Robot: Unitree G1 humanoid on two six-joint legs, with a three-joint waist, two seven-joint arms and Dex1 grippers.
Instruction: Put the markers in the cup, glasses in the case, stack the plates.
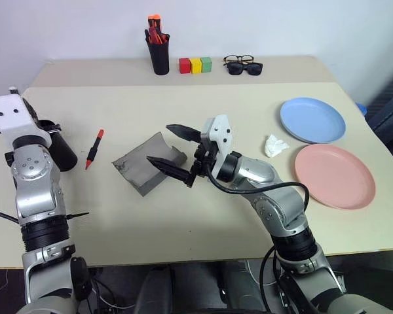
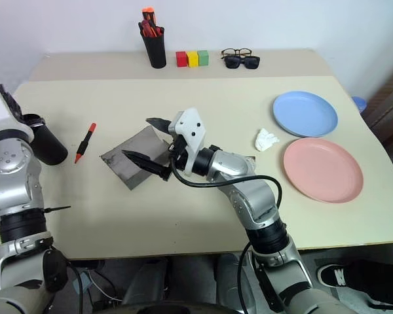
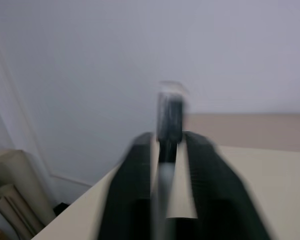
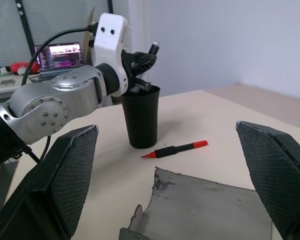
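while the left gripper (image 4: 146, 59) hangs just above the rim of the cup (image 4: 141, 117), the white marker with the black cap (image 3: 169, 120) sits between its two fingers, which press against it on both sides, the capped end sticking out past the fingertips. the cup stands upright directly below that claw, at the left end of the table (image 1: 203, 216). the black marker with the red cap (image 1: 94, 148) lies flat on the table just beside the cup, between it and the case (image 1: 148, 163).

the right gripper (image 1: 173, 152) has its jaws spread wide and holds nothing. it hovers over the near end of the grey case, one finger (image 1: 183, 132) above the curved flap and the other (image 1: 170, 169) beyond the case's farther edge; whether either finger touches the felt i cannot tell. the case lies open on the table, flap curled up.

well apart from the right claw, behind its arm, a crumpled white tissue (image 1: 274, 145) lies on the table. further that way the light blue plate (image 1: 312, 120) and the pink plate (image 1: 334, 175) lie side by side, unstacked, almost touching.

far beyond both claws, along the back of the table, stand a black pen holder (image 1: 160, 55) with orange-red pens, three coloured blocks (image 1: 195, 65), and two dark pairs of glasses (image 1: 243, 65).
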